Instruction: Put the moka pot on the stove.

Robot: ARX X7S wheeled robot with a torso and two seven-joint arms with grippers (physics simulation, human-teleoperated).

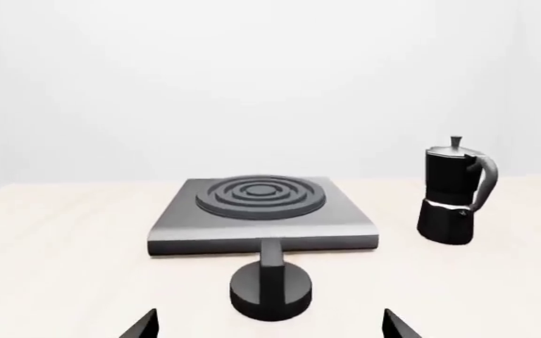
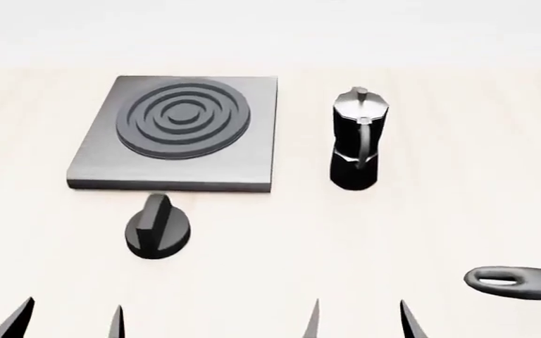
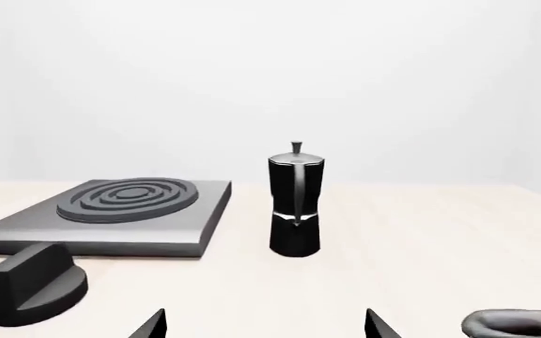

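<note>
The black moka pot (image 2: 355, 139) stands upright on the table, to the right of the stove (image 2: 178, 134), a grey square plate with raised rings. The pot also shows in the left wrist view (image 1: 455, 193) and the right wrist view (image 3: 296, 201); the stove shows in both too (image 1: 263, 211) (image 3: 120, 211). My left gripper (image 2: 68, 320) is open and empty at the near edge, in front of the stove. My right gripper (image 2: 360, 320) is open and empty, near and well short of the pot. Only the fingertips (image 1: 144, 325) (image 3: 153, 325) show.
A short black round knob with a ridge (image 2: 158, 227) lies just in front of the stove, seen also in the wrist views (image 1: 270, 285) (image 3: 34, 283). A black pan's long handle (image 2: 520, 282) reaches in at the near right.
</note>
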